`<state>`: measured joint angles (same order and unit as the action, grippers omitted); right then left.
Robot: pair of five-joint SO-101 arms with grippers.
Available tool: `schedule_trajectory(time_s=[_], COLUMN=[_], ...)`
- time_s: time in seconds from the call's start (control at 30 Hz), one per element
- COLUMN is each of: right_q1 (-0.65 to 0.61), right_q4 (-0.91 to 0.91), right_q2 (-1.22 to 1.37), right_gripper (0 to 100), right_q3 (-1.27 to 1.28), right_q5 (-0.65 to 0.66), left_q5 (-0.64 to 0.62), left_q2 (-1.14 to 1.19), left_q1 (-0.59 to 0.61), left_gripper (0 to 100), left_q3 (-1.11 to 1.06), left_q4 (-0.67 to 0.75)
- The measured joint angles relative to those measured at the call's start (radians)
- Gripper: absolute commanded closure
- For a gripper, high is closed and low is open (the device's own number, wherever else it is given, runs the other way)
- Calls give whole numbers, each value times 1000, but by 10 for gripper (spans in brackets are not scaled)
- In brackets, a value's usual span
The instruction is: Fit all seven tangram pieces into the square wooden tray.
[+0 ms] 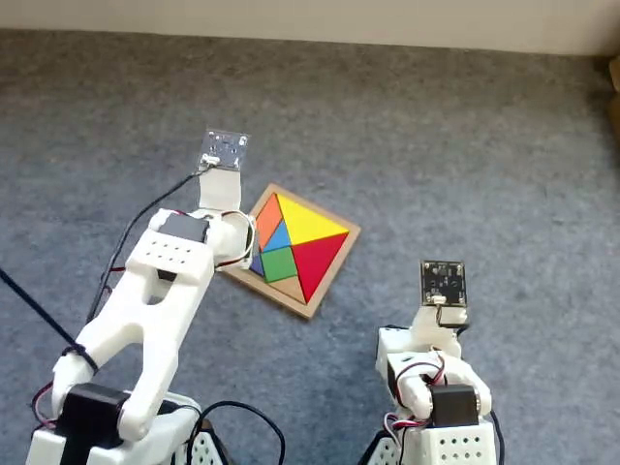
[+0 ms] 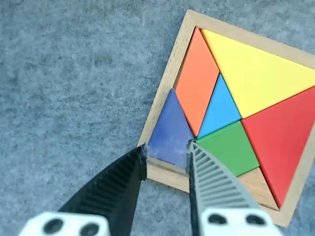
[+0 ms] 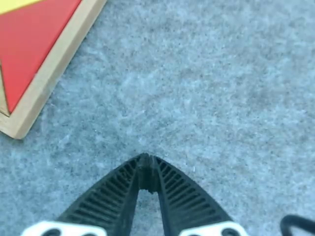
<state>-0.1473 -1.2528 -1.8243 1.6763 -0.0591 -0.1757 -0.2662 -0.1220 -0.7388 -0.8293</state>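
Observation:
The square wooden tray (image 1: 336, 272) lies on the grey carpet at mid-table, turned like a diamond. Orange (image 2: 197, 78), yellow (image 2: 256, 69), light blue (image 2: 220, 105), green (image 2: 229, 147) and red (image 2: 283, 142) pieces lie flat in it. A dark blue triangle (image 2: 170, 130) sits at the tray's near-left corner, and my left gripper (image 2: 166, 152) is shut on its wide end, one finger on each side. A bare wooden patch (image 2: 256, 184) shows beside the green square. My right gripper (image 3: 146, 169) is shut on nothing, low over the carpet off the tray's corner (image 3: 59, 64).
The right arm (image 1: 436, 378) is folded back at the front right, apart from the tray. The left arm (image 1: 170, 266) stretches over the carpet to the tray's left side. Open carpet surrounds the tray on all sides.

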Motion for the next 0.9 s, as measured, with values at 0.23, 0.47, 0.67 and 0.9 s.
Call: schedule_trajectory(time_s=[0.23, 0.47, 0.67, 0.9], right_q1=[0, 0, 0, 0], right_q4=[0, 0, 0, 0], right_q2=[0, 0, 0, 0], right_gripper=[991, 991, 991, 991], right_q3=[0, 0, 0, 0], right_q5=[0, 0, 0, 0], left_q5=[34, 32, 32, 38], left_q2=[206, 244, 245, 149], left_q1=[2, -2, -32, -55], left_gripper=[859, 860, 860, 860], left_q3=[72, 126, 120, 37], left_q4=[5, -64, -84, -92])
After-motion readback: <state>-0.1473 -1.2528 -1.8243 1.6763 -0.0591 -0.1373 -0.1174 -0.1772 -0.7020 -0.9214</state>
